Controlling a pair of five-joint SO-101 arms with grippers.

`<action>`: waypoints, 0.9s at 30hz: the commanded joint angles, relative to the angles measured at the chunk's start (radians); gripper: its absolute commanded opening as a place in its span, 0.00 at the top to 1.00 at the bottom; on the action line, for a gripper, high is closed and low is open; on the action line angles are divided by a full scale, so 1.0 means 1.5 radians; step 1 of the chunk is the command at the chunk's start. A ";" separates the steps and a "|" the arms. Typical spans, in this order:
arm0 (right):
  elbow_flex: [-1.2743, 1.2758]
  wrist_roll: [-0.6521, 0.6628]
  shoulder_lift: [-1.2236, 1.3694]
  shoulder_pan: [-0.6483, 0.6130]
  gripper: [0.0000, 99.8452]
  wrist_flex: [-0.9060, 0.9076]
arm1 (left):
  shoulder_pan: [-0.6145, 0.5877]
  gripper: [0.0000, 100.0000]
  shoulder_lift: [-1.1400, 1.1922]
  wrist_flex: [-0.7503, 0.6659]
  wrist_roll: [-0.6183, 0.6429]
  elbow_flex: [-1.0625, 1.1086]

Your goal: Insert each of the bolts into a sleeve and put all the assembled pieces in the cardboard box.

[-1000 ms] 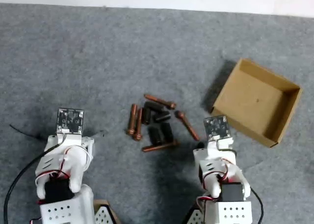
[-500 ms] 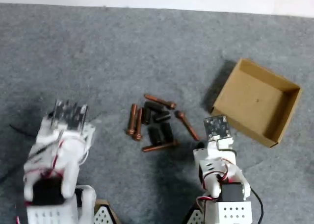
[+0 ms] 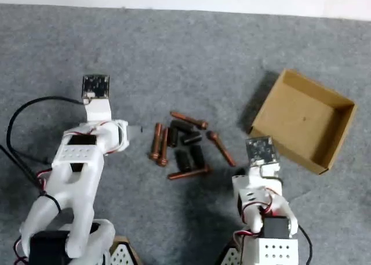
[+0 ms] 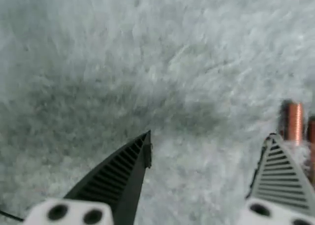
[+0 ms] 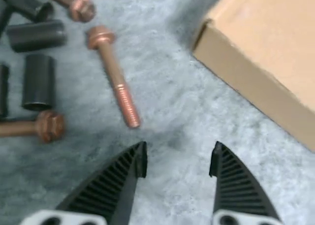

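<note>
Sitting on the grey carpeted table, the open tan cardboard box lies beside the right arm. The left gripper and right gripper both hover spread, holding nothing. Copper-coloured metal bolts and short black cylindrical sleeves lie loose between the arms.

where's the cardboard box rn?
High view: the cardboard box sits at the right, open and empty, just right of the nearest bolt. In the right wrist view it lies just beyond the right pincer.
</note>
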 commanded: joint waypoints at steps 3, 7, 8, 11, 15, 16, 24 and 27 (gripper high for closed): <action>-0.051 0.009 -0.002 0.002 0.80 0.046 | -0.008 0.68 0.005 -0.037 0.008 -0.004; -0.078 0.008 0.001 -0.106 0.80 0.047 | -0.008 0.68 0.005 -0.041 0.008 -0.004; -0.085 0.005 0.008 -0.140 0.80 0.043 | -0.008 0.68 0.005 -0.041 0.008 -0.004; -0.174 -0.049 0.088 -0.215 0.80 0.006 | -0.008 0.68 0.005 -0.041 0.008 -0.004; -0.308 -0.089 0.335 -0.302 0.80 -0.063 | -0.008 0.68 0.005 -0.042 0.008 -0.004; -0.340 -0.091 0.409 -0.317 0.80 -0.082 | -0.008 0.68 0.006 -0.042 0.008 -0.004; -0.535 -0.106 0.891 -0.333 0.80 -0.199 | -0.009 0.68 0.006 -0.043 0.007 -0.005; -0.573 -0.128 0.987 -0.338 0.80 -0.200 | -0.009 0.68 0.006 -0.054 0.007 -0.003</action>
